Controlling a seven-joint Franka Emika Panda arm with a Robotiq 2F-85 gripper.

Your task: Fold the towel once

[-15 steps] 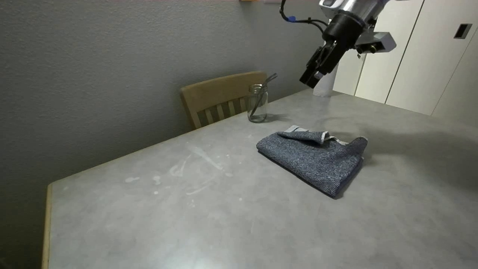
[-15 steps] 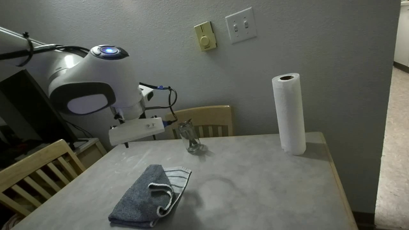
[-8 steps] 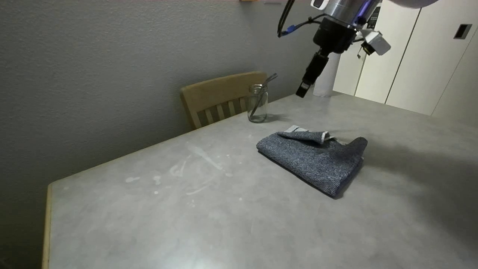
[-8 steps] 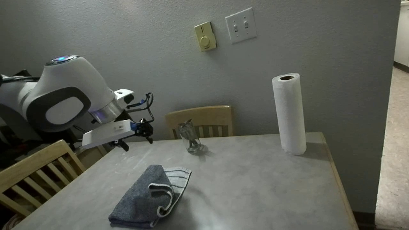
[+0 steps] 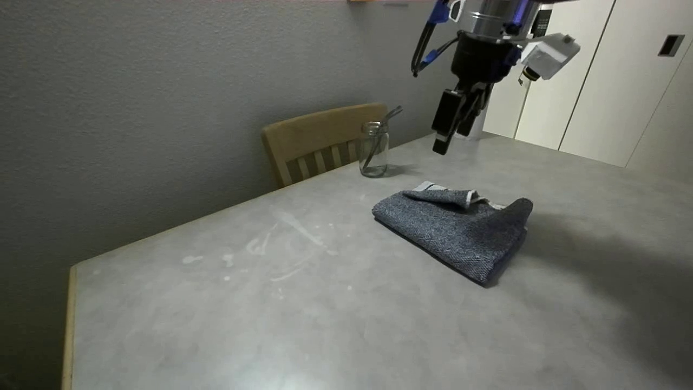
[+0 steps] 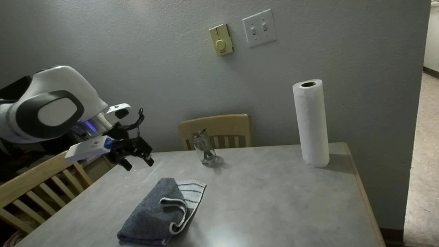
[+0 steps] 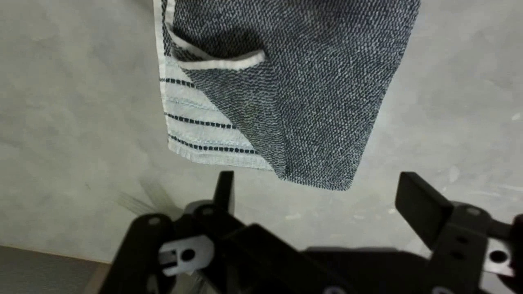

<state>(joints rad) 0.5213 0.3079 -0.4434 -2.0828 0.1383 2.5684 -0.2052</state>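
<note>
The blue-grey towel [image 5: 455, 233] lies partly folded and rumpled on the table. Its white-edged flap is curled back on top, and a pale corner with dark stripes sticks out from under it, clearest in the wrist view, where the towel [image 7: 327, 102] fills the upper middle. My gripper [image 7: 316, 192] is open, its fingers wide apart with only bare tabletop seen between them. In both exterior views the gripper [image 5: 452, 140] hangs in the air above the table, tilted, on the jar side of the towel and not touching it.
A glass jar [image 5: 373, 157] holding straw-like sticks stands near the wall-side table edge, close to the gripper. A paper towel roll [image 6: 310, 123] stands farther along that edge. Wooden chairs, one by the wall [image 6: 214, 123] and one at the side [image 6: 37, 185], border the table [image 6: 274, 199].
The arm has swung back and come lower, and the gripper has turned so that both fingers show apart. The towel has stayed where it was.
</note>
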